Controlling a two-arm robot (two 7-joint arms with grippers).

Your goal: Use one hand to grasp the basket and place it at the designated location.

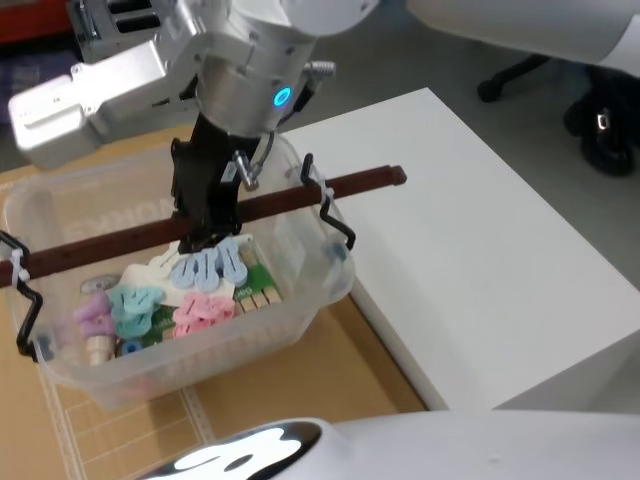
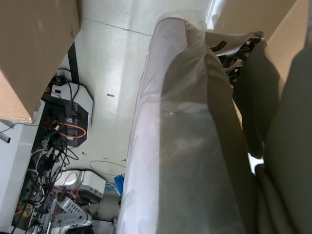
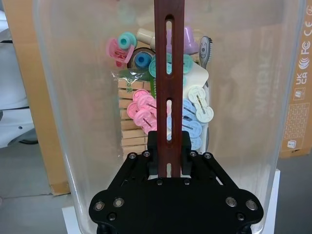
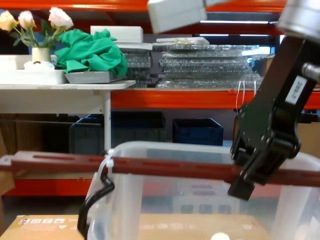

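Basket (image 1: 300, 310), transl. plastic, w/ pastel clips (image 1: 205, 270) inside: bar handle (image 1: 100, 249) is clamped mid-span by right hand (image 1: 205, 240), fingers closed tight.

FC, CE, UKCA marks on cardboard box (image 3: 298, 105)

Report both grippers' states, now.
Right gripper: closed, fingers clamped on the handle.
Left gripper: cannot be told.
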